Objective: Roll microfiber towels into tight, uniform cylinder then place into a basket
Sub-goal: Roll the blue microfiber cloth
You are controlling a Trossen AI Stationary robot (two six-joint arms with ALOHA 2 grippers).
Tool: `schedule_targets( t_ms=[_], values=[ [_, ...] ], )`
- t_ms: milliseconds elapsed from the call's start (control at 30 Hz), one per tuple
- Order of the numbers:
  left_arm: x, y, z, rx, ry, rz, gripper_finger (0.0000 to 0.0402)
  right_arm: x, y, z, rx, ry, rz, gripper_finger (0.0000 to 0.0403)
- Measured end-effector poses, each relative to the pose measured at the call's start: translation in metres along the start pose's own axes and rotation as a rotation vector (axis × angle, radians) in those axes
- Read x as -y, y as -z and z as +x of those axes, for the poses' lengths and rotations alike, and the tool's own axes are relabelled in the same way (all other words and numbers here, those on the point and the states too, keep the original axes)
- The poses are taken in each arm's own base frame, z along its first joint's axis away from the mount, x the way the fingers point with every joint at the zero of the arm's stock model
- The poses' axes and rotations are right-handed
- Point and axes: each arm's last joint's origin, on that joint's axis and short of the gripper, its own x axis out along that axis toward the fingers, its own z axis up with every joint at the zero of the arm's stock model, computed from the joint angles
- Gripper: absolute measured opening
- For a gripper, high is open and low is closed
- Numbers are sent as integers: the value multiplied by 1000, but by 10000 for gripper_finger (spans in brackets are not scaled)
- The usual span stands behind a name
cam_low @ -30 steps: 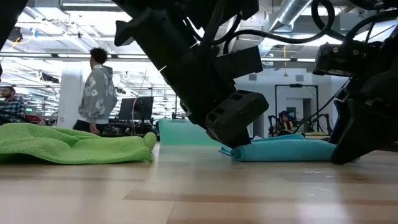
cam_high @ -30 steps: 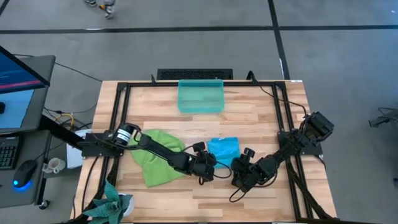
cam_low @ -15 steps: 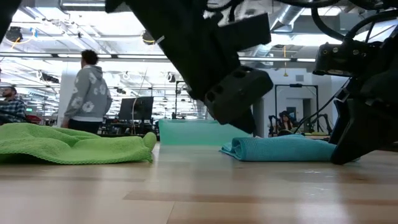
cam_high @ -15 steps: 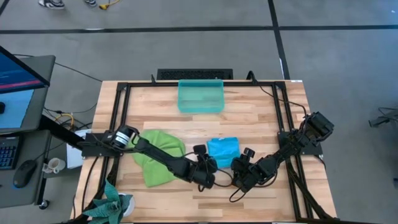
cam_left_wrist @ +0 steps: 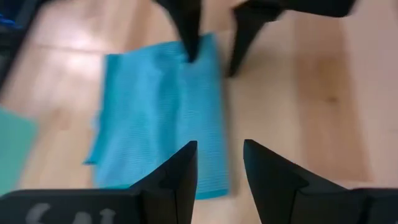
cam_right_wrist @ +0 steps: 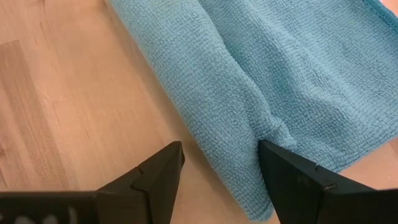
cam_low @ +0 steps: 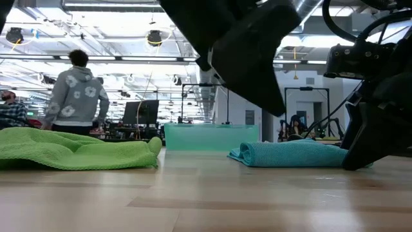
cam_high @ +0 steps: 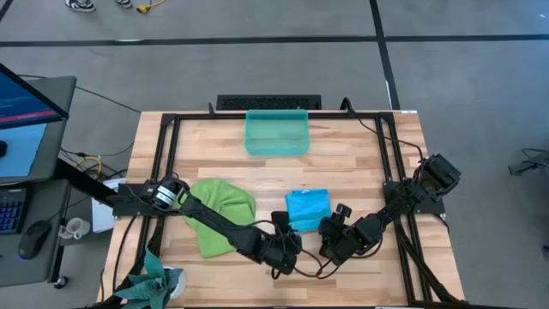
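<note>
The sky-blue towel (cam_high: pixel 306 209) lies folded flat on the table's middle; in the low view the blue towel (cam_low: pixel 290 154) shows as a low pad. The lime-green towel (cam_high: pixel 219 215) lies crumpled to its left. The teal basket (cam_high: pixel 276 133) stands at the far edge. My left gripper (cam_high: pixel 287 255) hangs open above the table, on the near side of the blue towel, with nothing between its fingers (cam_left_wrist: pixel 186 171). My right gripper (cam_high: pixel 328 233) is open at the towel's near right corner. My right gripper stands astride the blue towel's edge (cam_right_wrist: pixel 264 134) near its near right corner. One finger (cam_right_wrist: pixel 295 174) is on the cloth, which puckers beside it; the other (cam_right_wrist: pixel 158 174) is over bare wood. The fingers slant down from the table's right. The towel lies flat on the table.
Black frame rails (cam_high: pixel 167 163) run along the table's sides. A potted plant (cam_high: pixel 154 279) stands at the near left corner. Bare wood (cam_high: pixel 343 163) lies between the towels and the basket. A person (cam_low: pixel 71 90) walks in the room behind.
My left gripper has risen off the blue towel's left end and drawn back toward the table's near edge, rolling a little. The blue towel has stayed where it was. My right gripper has kept still.
</note>
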Motion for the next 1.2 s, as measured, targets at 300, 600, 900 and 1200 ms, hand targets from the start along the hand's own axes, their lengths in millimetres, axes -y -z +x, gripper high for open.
schedule_targets(
  t_ms=[300,600,900,1200],
  values=[
    [-8,-1,10,-14,38,-20,123,0,0,0,1,-1,1,239],
    [9,10,24,10,-61,120,123,-1,0,0,2,-4,0,239],
    [10,17,36,-14,-94,139,123,-1,0,0,6,-8,2,239],
    [0,27,61,-78,-70,103,123,-2,0,-1,6,-9,-17,239]
  ],
)
